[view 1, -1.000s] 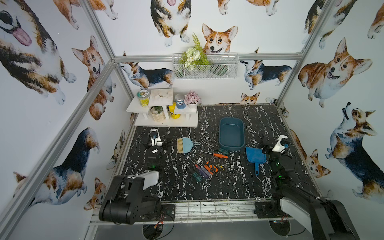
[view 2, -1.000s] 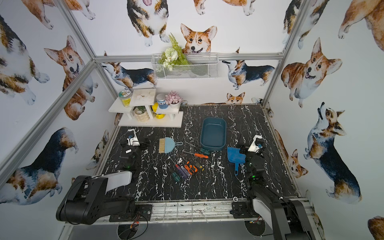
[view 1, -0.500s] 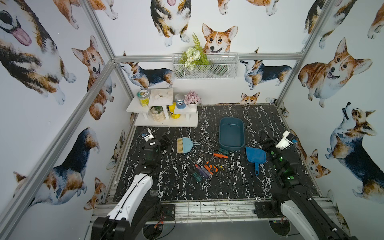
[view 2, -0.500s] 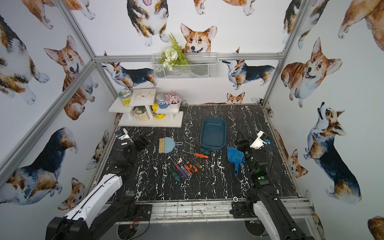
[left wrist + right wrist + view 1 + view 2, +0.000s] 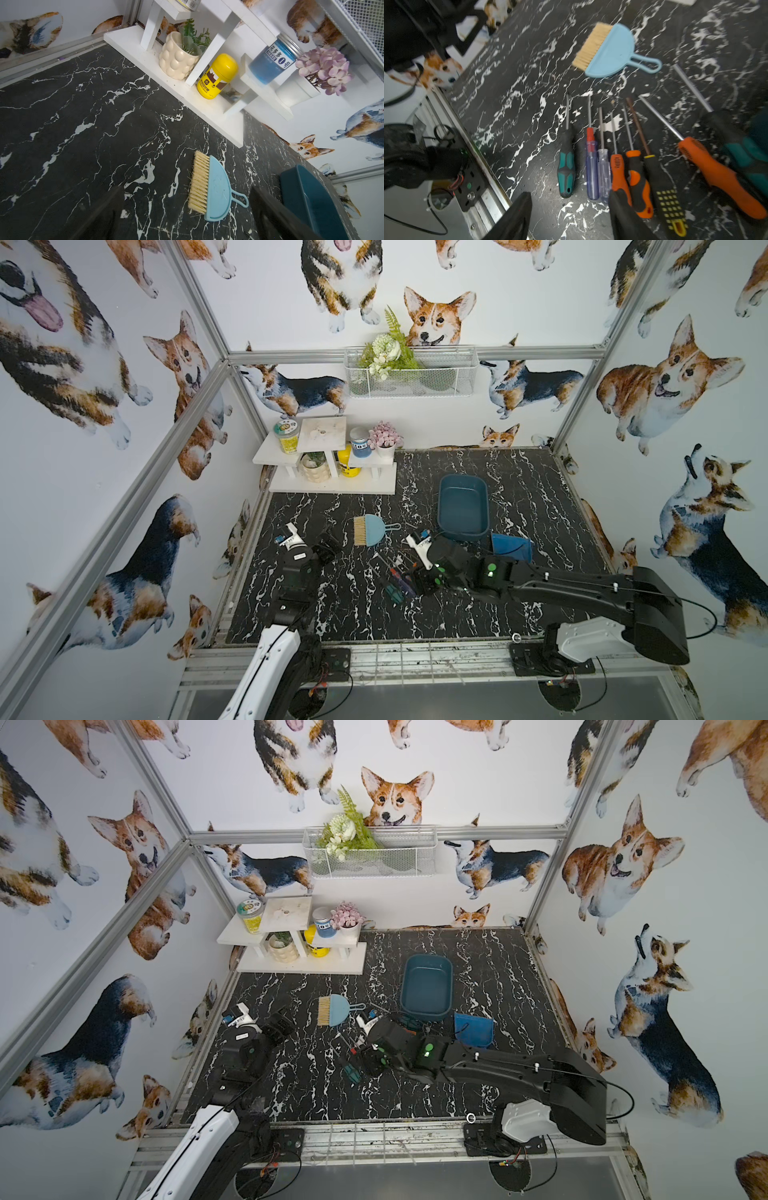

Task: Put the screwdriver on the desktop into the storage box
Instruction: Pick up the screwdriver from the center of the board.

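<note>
Black marble desktop (image 5: 540, 497), teal storage box (image 5: 462, 508) sitting mid-desk toward the back edge. Left gripper (image 5: 187, 190) near the left edge, fingers spread wide. Right gripper (image 5: 569, 197) is half-open and gripping nothing, just above the screwdrivers (image 5: 592, 166) lined up nearer the front edge.

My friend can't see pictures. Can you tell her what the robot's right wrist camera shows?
A row of screwdrivers with teal, blue, clear, orange and black handles lies on the black marble desktop. The right gripper has its two black fingers apart near the handle ends, holding nothing. A light blue brush lies beyond them.
</note>
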